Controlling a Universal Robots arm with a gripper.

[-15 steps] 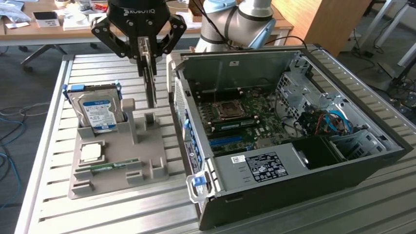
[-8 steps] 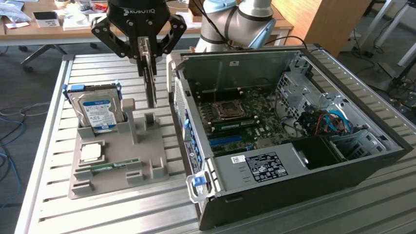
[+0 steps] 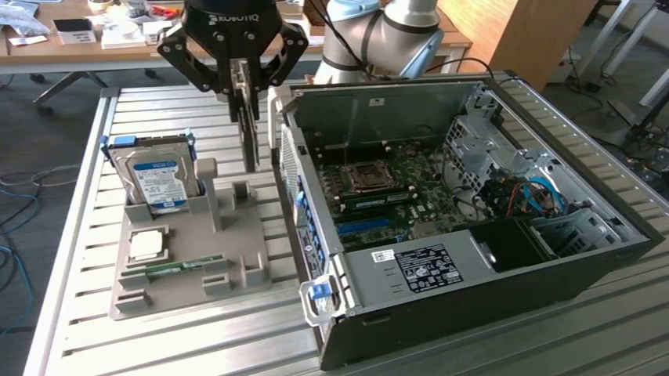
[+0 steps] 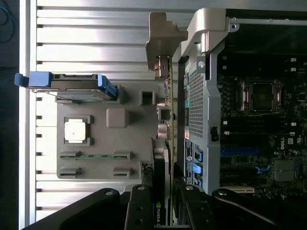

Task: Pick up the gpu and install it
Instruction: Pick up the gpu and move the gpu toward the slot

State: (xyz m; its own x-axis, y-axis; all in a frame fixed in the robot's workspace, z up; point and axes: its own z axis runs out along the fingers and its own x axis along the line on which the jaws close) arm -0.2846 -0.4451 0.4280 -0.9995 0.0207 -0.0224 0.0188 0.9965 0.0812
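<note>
Gpu (image 3: 250,133) is held edge-on between the fingers of the gripper (image 3: 244,84), which are clamped on its upper part. The card hangs straight below them (silver bracket (image 4: 160,40) at one end) over the grey holder tray (image 3: 168,290), just beside the open computer case (image 3: 585,258).

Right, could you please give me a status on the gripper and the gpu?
Copy: gripper shut on gpu. Held upright over grey holder, outside case. Its near wall stands between gpu and motherboard.
</note>
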